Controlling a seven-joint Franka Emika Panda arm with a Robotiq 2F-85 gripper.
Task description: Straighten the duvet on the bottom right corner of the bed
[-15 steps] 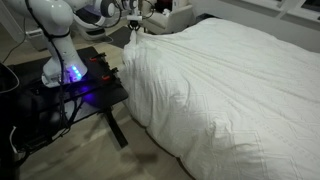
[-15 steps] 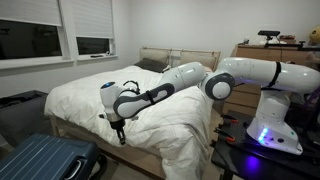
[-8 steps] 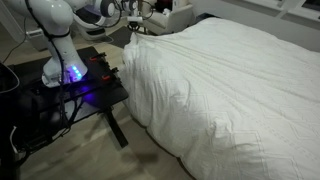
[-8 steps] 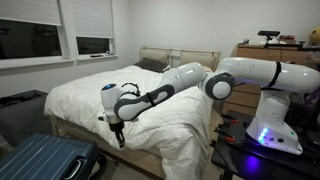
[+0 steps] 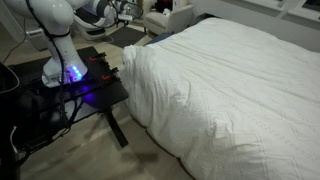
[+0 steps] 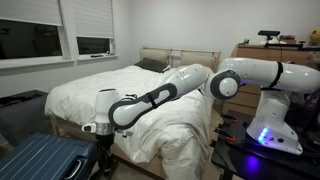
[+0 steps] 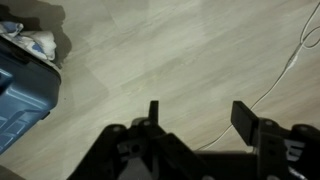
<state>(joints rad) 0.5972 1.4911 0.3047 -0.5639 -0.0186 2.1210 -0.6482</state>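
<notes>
Two fingers (image 7: 243,118), held apart and empty, are hung low beside the bed (image 6: 160,55), off the duvet (image 6: 165,130) bunched at its corner, so the suitcase (image 6: 40,158) beside the bed may be struck by a careless swing.

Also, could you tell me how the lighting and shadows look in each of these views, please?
In an exterior view the duvet is evenly lit, creases readable, and the robot base glows blue. In an exterior view the window is dark, so the light is indoor. In the wrist view the open gripper is a dark silhouette against the pale floor, with a shadow top left.
</notes>
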